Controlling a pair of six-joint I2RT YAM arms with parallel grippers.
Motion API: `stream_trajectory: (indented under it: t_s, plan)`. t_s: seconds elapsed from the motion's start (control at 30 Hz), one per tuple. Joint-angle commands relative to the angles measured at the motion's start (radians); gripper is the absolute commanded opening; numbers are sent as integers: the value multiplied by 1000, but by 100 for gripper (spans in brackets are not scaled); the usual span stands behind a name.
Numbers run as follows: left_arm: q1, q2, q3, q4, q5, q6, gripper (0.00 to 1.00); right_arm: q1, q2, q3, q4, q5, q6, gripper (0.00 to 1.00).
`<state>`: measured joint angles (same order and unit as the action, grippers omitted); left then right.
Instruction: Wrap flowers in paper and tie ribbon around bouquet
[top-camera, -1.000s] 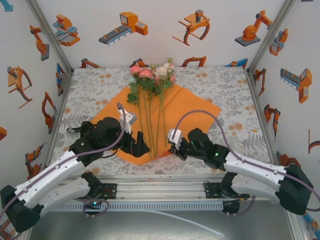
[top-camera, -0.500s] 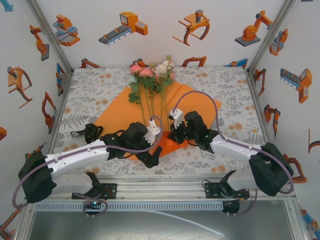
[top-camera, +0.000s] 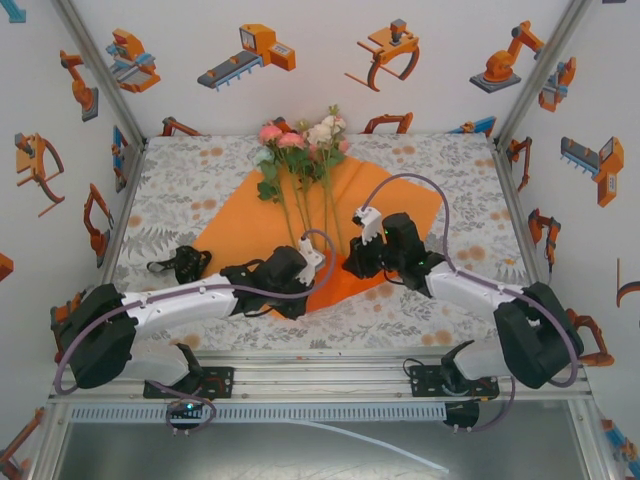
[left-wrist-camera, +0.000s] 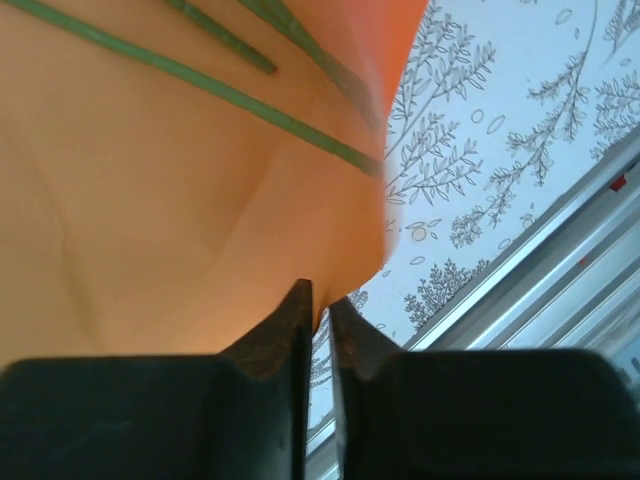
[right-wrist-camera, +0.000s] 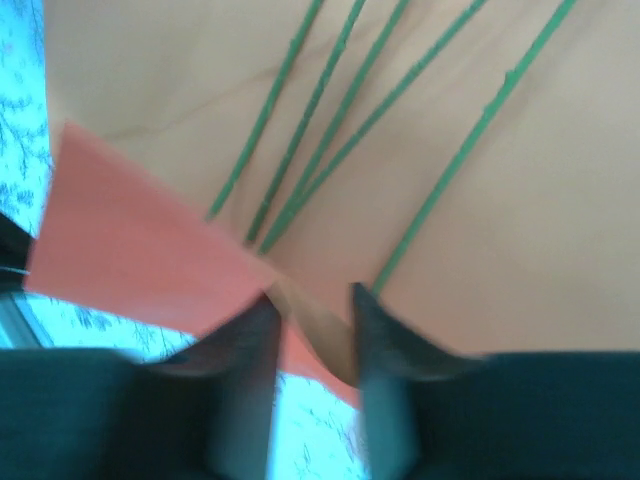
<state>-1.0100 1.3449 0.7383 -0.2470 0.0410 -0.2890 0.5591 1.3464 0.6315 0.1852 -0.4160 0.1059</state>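
The paper (top-camera: 400, 212) is lying spread on the patterned tablecloth (top-camera: 190, 185), one corner pointing toward the arms. The flowers (top-camera: 298, 148) are resting on it, with the blooms at the far edge and the thin stems running down toward that near corner. The left gripper (left-wrist-camera: 320, 305) is sitting at the near corner with its fingers almost together. It is pinching the paper's edge, which is bending up off the cloth there. The right gripper (right-wrist-camera: 312, 305) is hovering just beside it, to the right of the stems, its fingers standing apart with a folded flap of the paper in the gap — not clamped on it. The ribbon (top-camera: 178, 265) is lying in a dark heap on the cloth, left of the paper.
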Motion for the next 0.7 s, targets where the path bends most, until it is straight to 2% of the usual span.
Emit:
stream_trajectory:
  t_s: [0.0,0.17,0.33,0.43,0.47,0.57,0.67]
  plan:
    - [36,-26,19,5,-21,2,9,-23,-59,34,-156,-147,-119,50]
    - [115,4,52,-8,76,106,2,-39,-73,37,-240,-199,-222,55]
    - [137,62,92,-3,105,179,1,-42,35,81,-225,-203,-216,52]
    - [161,77,86,4,82,174,0,-47,81,103,-227,-190,-202,37]
    - [166,72,79,0,74,165,0,-47,78,103,-227,-192,-184,25]
    - [166,16,47,-15,126,123,0,-40,11,69,-204,-254,-101,1]
    - [145,-87,-10,-20,169,45,0,10,-129,-15,-207,-253,-48,0]
